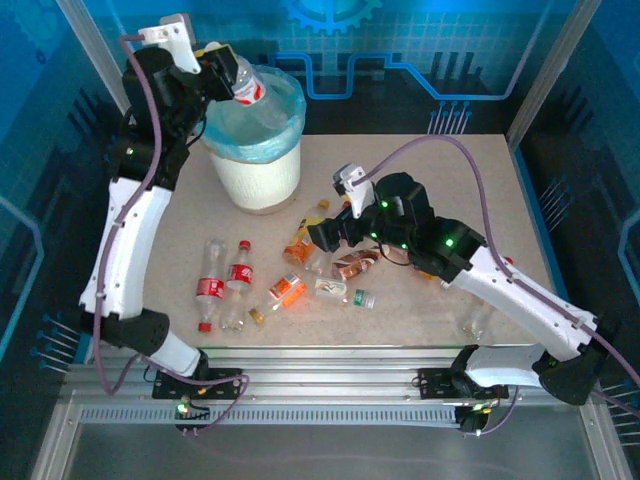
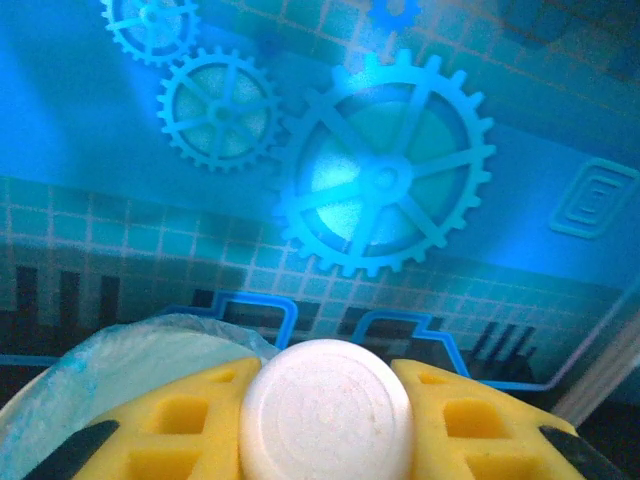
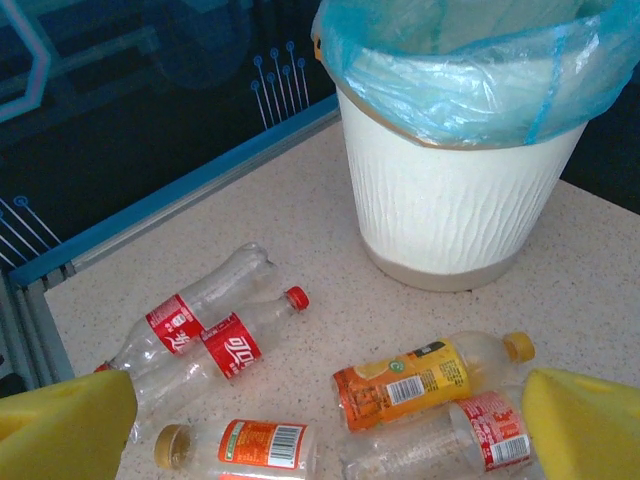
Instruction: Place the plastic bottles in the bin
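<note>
One bottle point(image 1: 250, 90) clenched in the left pincer point(image 1: 234, 77) above the bin point(image 1: 258, 172), right pincer point(image 1: 322, 237) spread wide, over loose bottles point(image 3: 405, 380)

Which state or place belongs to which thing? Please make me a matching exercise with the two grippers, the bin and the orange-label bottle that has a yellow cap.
Things:
1. left gripper
2. right gripper
3. bin
4. orange-label bottle

States or places:
A. lies on its side on the table
B. open, above the table
C. stands upright, lined with a light-blue bag
D. shut on a red-label bottle

Pairs: 1-D, 2-B, 3-C, 4-A
</note>
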{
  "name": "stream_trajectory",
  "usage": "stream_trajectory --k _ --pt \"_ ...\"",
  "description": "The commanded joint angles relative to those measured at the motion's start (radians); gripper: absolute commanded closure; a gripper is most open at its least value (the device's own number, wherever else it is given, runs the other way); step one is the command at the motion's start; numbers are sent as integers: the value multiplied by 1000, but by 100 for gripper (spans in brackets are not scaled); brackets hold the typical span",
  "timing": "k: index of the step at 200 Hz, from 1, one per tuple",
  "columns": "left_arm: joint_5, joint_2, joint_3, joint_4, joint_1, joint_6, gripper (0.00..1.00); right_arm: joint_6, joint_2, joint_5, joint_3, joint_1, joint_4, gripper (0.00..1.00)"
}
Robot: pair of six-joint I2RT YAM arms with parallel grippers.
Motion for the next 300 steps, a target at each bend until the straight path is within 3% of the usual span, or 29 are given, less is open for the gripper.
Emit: stream_trajectory --k 1,85,185,206,236,300 --pt "-41 61 77 61 28 17 100 0 15 5 52 -5 -31 0" --pt "-64 290 235 27 68 10 100 70 -18 5 7 -10 -101 1" --pt "-25 449 250 -70 68 61 98 87 2 -6 -18 -24 -132 4" --pt "-16 466 251 -87 68 60 91 93 19 -20 -7 -33 -147 4" --pt "-6 467 252 -85 68 54 57 93 25 -22 -1 -32 -155 4" --pt "8 440 279 -104 67 48 53 96 41 -32 9 -39 -159 3"
